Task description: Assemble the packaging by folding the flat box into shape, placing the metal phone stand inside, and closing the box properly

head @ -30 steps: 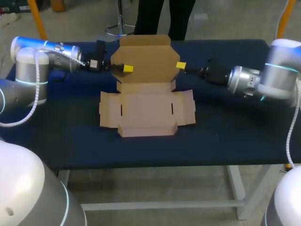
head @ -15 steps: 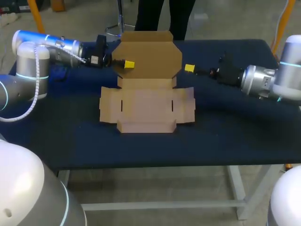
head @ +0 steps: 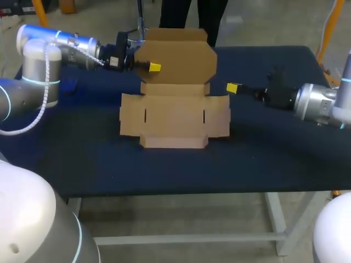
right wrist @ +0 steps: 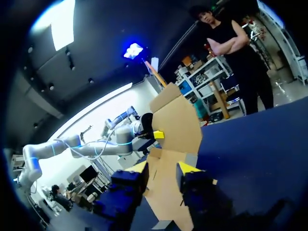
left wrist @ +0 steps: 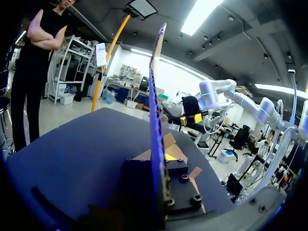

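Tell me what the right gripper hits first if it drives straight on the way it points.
Most likely the cardboard box, near the foot of its raised lid. The right wrist view shows cardboard straight ahead of the right gripper, fingers open; the exact spot is uncertain.

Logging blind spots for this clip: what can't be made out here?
The metal phone stand: in no view.
Rear finger of the left claw: head view, behind the raised lid of the cardboard box.
Its base: left wrist view, mostly blocked by the edge-on lid and the claw's body.
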You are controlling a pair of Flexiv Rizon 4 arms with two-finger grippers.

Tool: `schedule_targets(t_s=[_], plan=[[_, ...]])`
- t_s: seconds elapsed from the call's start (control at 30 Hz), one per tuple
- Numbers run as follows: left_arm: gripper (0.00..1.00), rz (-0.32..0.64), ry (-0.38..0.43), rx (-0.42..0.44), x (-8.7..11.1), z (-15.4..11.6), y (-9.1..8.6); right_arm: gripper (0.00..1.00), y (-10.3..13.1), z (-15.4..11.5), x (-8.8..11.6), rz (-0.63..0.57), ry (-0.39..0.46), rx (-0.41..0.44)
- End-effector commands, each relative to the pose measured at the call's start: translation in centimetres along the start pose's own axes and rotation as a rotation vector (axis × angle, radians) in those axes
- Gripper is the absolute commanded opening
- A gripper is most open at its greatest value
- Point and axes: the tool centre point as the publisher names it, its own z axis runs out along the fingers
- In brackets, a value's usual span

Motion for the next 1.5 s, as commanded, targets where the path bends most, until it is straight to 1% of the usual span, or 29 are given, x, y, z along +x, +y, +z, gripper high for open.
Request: schedule_targets(t_s=[0.03, 0.2, 0.37, 0.5, 1.17, 1.23, 1.3, 1.47, 1.5], plan=[[0.0, 0.013, -0.027, 0.002, 1.1, -0.2, -0.5, 0.0, -0.3, -1.5, 1.6, -0.028, -0.085, 0.002], [0.0, 0.047, -0.031, 0.007, 1.5, -0.3, -0.9, 0.0, -1.0, -2.4, 2.7, -0.077, -0.1, 0.016], [0.0, 0.075, -0.031, 0.018, 1.9, -0.3, -1.3, 0.0, -1.9, -3.1, 3.6, -0.099, -0.11, 0.021], [0.0, 0.115, -0.024, 0.012, 2.5, -0.3, -1.5, 0.0, -2.5, -3.7, 4.3, -0.113, -0.146, 0.008], [0.0, 0.115, -0.024, 0.012, 2.5, -0.3, -1.5, 0.0, -2.4, -3.4, 4.3, -0.119, -0.14, 0.005], [0.0, 0.116, -0.021, 0.014, 2.6, -0.3, -1.6, 0.0, -2.3, -3.2, 4.6, -0.139, -0.14, -0.007], [0.0, 0.118, -0.031, 0.02, 2.9, -0.3, -1.8, 0.0, -2.5, -3.1, 5.2, -0.183, -0.158, -0.011], [0.0, 0.121, -0.047, 0.027, 3.8, -0.3, -2.2, 0.0, -3.5, -3.7, 6.2, -0.255, -0.165, -0.005], [0.0, 0.112, -0.061, 0.03, 4.0, -0.3, -2.3, 0.0, -3.6, -3.8, 6.2, -0.27, -0.168, -0.001]])
